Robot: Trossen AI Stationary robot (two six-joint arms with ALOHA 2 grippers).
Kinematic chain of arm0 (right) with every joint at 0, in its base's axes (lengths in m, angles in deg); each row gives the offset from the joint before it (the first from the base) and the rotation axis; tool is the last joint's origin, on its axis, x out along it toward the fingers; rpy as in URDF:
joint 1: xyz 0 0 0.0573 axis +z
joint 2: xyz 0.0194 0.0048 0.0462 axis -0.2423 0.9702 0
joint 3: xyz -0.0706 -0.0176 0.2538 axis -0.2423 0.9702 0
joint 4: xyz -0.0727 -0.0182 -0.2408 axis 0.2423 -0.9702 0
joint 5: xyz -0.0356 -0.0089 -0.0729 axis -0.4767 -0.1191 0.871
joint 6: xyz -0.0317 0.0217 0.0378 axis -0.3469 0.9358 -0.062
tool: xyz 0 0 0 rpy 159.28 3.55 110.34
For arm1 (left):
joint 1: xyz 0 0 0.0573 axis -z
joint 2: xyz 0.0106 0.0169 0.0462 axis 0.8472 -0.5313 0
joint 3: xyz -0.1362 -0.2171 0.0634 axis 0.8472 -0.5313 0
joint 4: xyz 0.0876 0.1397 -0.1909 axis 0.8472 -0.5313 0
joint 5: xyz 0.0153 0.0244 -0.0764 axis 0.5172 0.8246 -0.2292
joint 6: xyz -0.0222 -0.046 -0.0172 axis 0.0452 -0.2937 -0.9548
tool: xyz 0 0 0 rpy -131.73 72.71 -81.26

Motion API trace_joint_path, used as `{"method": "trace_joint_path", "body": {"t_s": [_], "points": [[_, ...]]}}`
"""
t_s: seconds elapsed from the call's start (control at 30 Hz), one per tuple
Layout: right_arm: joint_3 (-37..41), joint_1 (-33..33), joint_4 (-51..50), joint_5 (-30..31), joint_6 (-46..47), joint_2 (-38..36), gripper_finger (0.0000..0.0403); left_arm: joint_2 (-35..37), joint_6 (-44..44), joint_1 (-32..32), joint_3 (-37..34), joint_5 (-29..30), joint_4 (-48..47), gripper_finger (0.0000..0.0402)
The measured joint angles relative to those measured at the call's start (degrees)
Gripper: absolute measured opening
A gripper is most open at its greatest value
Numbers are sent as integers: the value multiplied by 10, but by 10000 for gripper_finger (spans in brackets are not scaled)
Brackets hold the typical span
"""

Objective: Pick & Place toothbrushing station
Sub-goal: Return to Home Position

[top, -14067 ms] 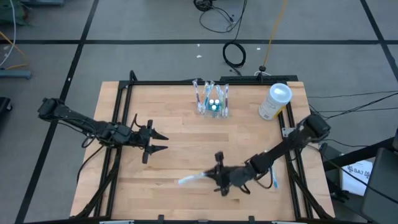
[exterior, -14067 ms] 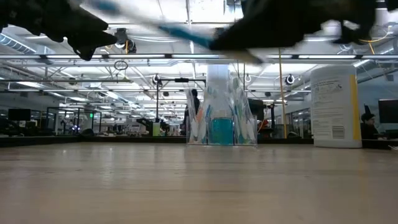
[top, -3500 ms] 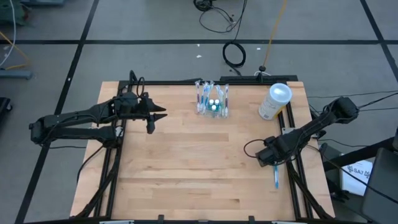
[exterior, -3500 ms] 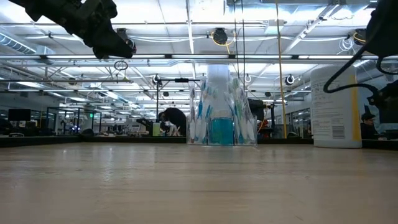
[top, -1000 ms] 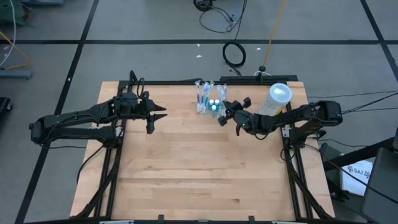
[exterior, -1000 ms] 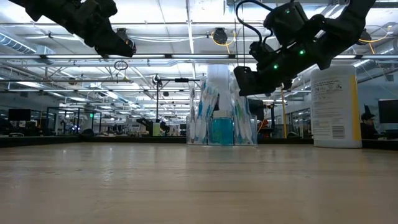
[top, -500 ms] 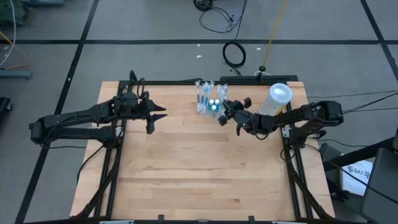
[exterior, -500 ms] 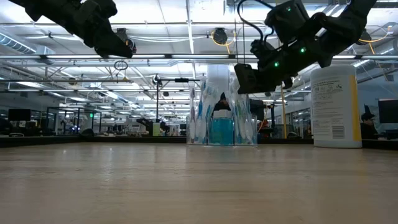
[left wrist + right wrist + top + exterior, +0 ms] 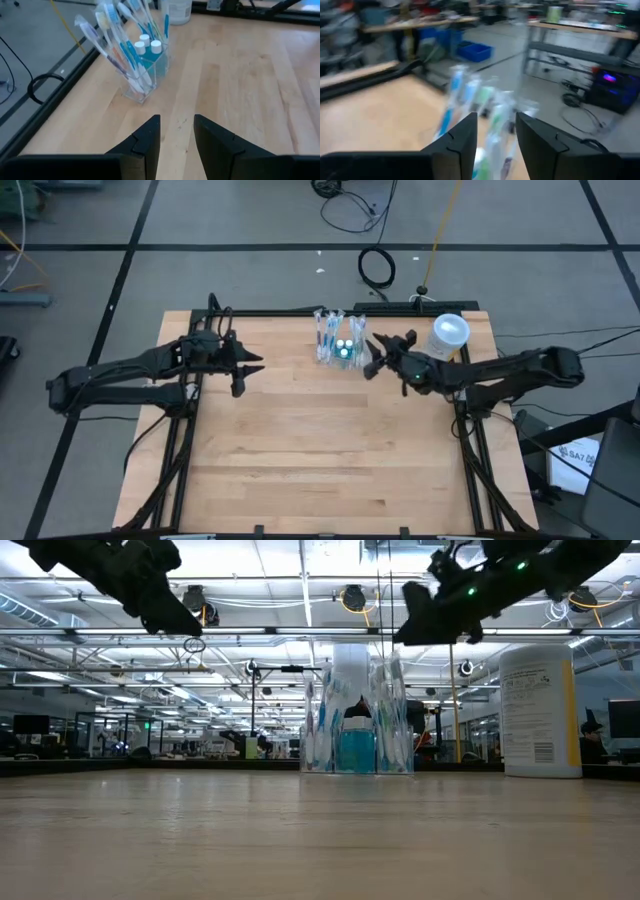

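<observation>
Right gripper [image 9: 372,356]: fingers parted to a moderate gap, nothing between them. It hangs above the desk [image 9: 300,450], not touching it.

Straight ahead of it, just beyond the fingertips, stands the station [image 9: 340,345]. The right wrist view looks directly into it. In the low view this gripper sits up near the level of the toothbrushes' [image 9: 131,56] tops, off to one side of them. No contact is visible.

The station rests on the desk near its far edge. The toothbrushes stand upright in it, fanned outward, so their long axes are roughly vertical. Their heads lean toward both grippers.

Behind the right gripper, just beside its forearm, stands the cylinder [image 9: 447,338].

Left gripper [image 9: 250,372]: fingers parted narrowly, empty, raised off the desk. The station lies ahead of it too, but well apart, with bare desk between.

Judgement: loading looks complete, and what remains is the retreat to home. The right gripper is much the nearer. It needs to back away along its own arm line, away from the station. Risks are a finger snagging a leaning toothbrush and the forearm nudging the cylinder.
</observation>
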Motion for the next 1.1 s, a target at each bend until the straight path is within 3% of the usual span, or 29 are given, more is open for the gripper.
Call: {"method": "trace_joint_path", "body": {"t_s": [0.2, 0.47, 0.67, 0.83, 0.97, 1.1], "points": [[0, 39, -109, -127, -80, -100, 115, 70, 0, 0, 0, 0, -15, 124], [4, 72, -243, -261, -86, -231, 96, 217, 20, 0, 0, 0, -59, 124], [99, 76, -189, -336, -103, -337, 83, 335, 24, 0, -31, -1, -54, 124], [214, 63, -71, -460, -107, -440, 77, 428, 28, 0, -86, -4, -11, 124], [286, 47, -10, -516, -101, -529, 77, 432, 37, 2, -122, -35, 30, 124], [328, 36, -18, -539, -84, -604, 77, 421, 63, 2, -148, -76, 105, 124]]}}
